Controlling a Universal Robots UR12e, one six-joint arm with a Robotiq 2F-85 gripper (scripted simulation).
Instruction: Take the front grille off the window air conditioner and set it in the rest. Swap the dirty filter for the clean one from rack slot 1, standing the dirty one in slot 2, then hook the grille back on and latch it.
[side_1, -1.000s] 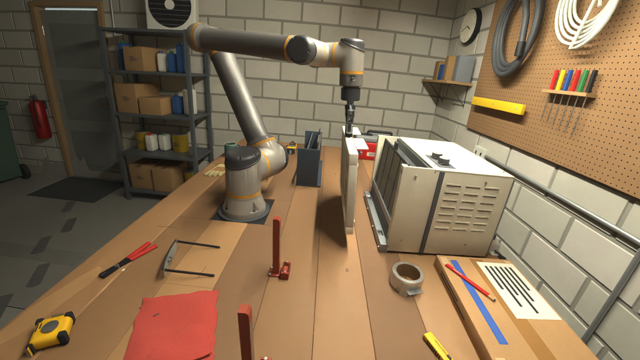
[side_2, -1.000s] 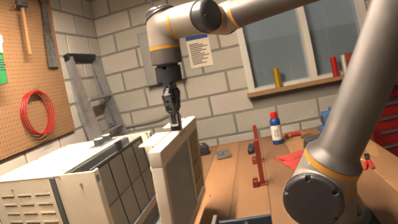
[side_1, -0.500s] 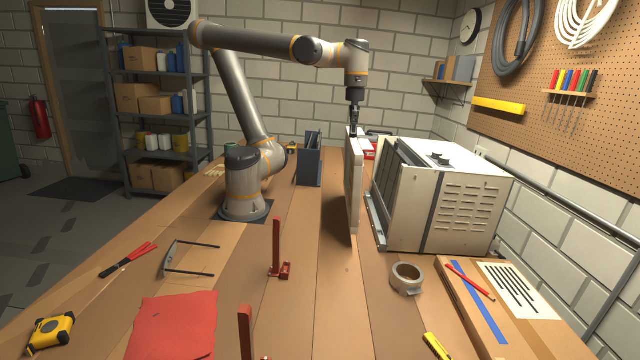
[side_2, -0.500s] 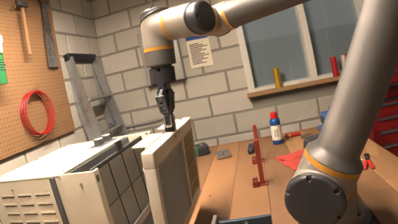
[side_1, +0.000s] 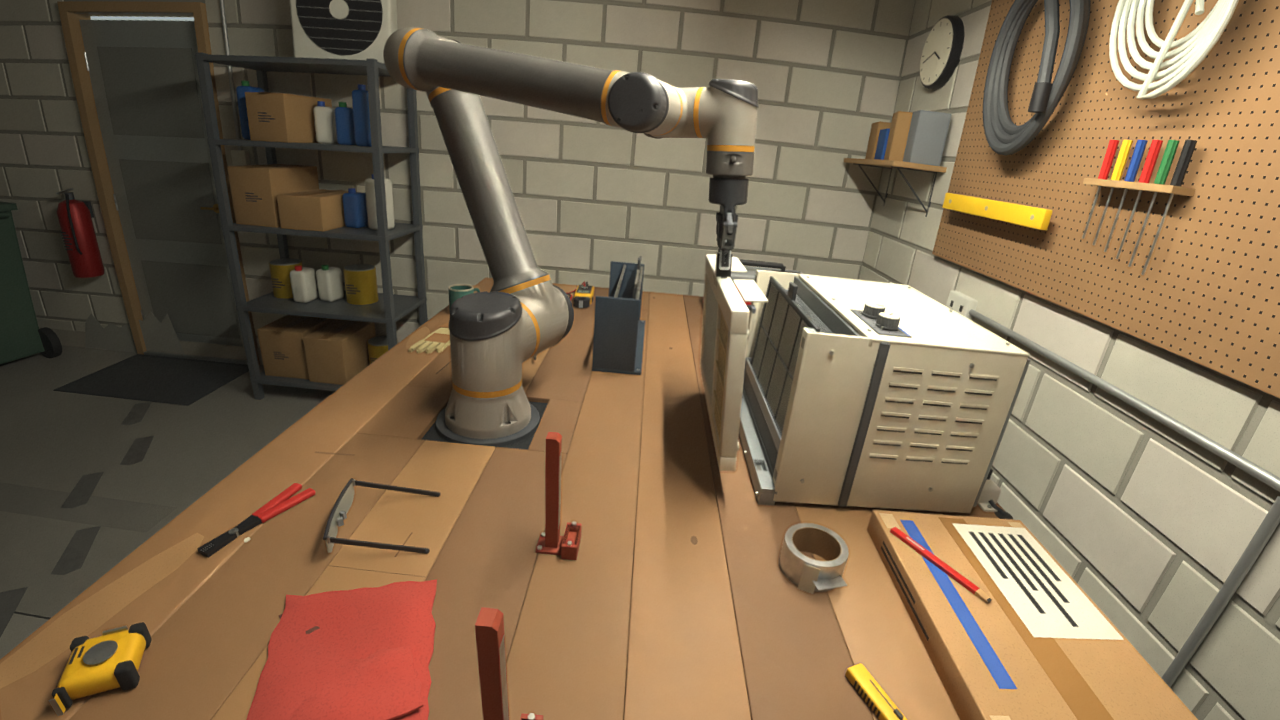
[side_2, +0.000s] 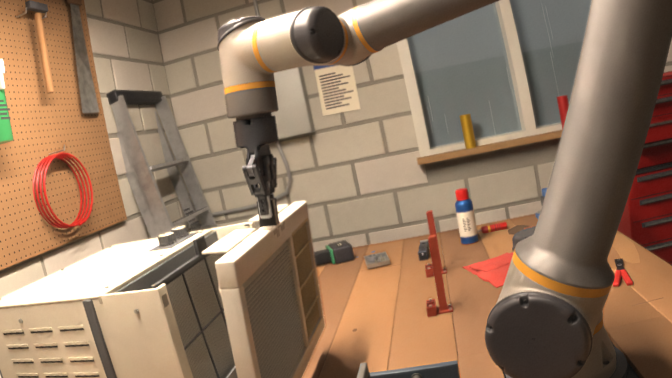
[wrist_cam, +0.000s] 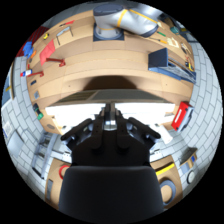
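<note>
The cream front grille (side_1: 723, 358) (side_2: 272, 290) (wrist_cam: 109, 105) hangs upright by its top edge from my closed gripper (side_1: 727, 253) (side_2: 267, 217) (wrist_cam: 110, 109), close in front of the window air conditioner (side_1: 873, 385) (side_2: 100, 305). The grille's lower edge is just above the bench. The unit's open front shows a dark gridded filter (side_1: 777, 345) (side_2: 200, 310). The blue rack (side_1: 619, 318) (wrist_cam: 164, 64) stands on the bench beyond the grille, with flat panels standing in it.
A long cardboard box (side_1: 1002, 591) lies at the bench's right front, with a tape roll (side_1: 813, 555) beside it. Red rest posts (side_1: 557, 501) (side_2: 436, 265) stand mid-bench, and a red cloth (side_1: 349, 649) lies near the front edge. My arm's base (side_1: 488, 376) is left of the rack.
</note>
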